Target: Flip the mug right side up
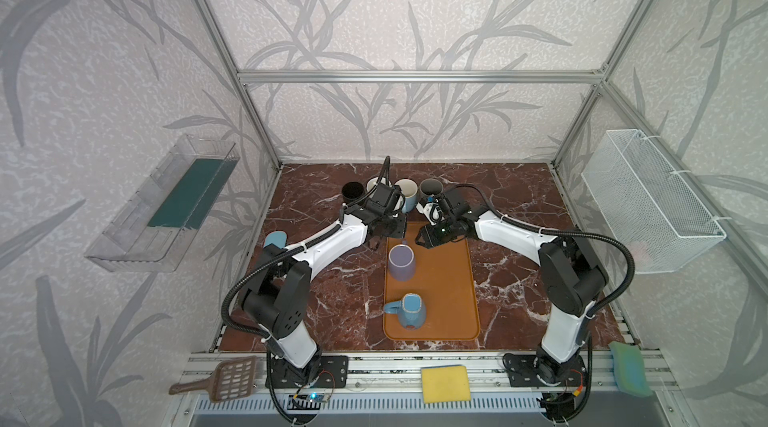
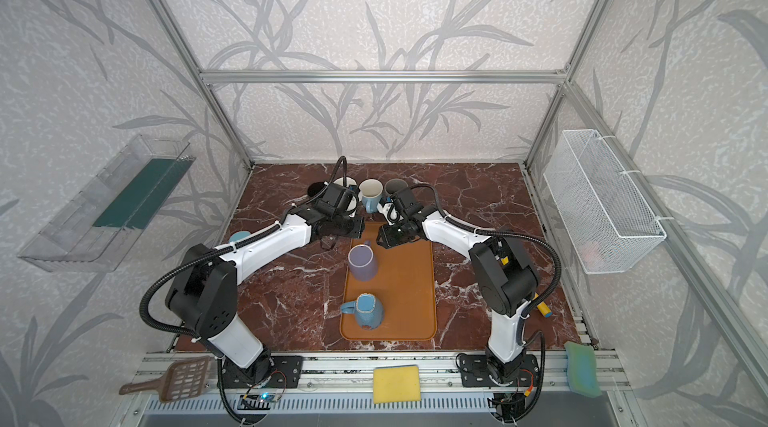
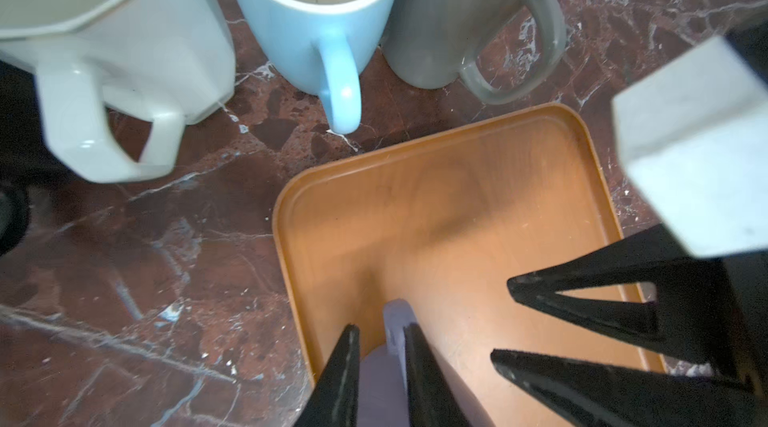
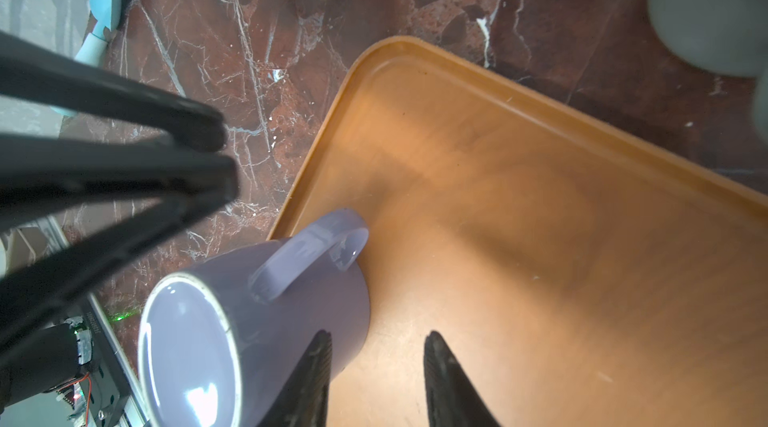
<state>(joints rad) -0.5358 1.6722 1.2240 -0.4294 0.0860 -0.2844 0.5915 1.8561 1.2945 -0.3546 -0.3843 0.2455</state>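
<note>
- The purple mug [image 1: 402, 265] stands on the upper half of the orange tray [image 1: 446, 279], at the centre of both top views. In the right wrist view it shows a flat glossy face with a pale ring, which reads as its base, so it looks upside down.
- The left claw [image 4: 222, 161] hovers just beside the mug's handle [image 4: 309, 256], fingers narrowly parted with nothing between them. The right claw [image 4: 379, 335] is released and empty too, with one finger close to the mug wall.
- The step in hand looks like the approach before a grasp. The robot would do well to take the handle or wall squarely and lift the mug clear of the tray before rolling it over. It should also keep the two claws from crowding each other, since they sit near together.
- A blue mug [image 1: 410, 312] lower on the tray also seems base-up. That the purple one is meant is only a guess from where the claws are.
- It is hard to tell whether a left finger touches the handle. The left wrist view cuts the purple mug off at its lower edge, and the white mug [image 3: 116, 51], pale blue mug [image 3: 316, 22] and grey mug [image 3: 449, 30] along its top are cropped.
</note>
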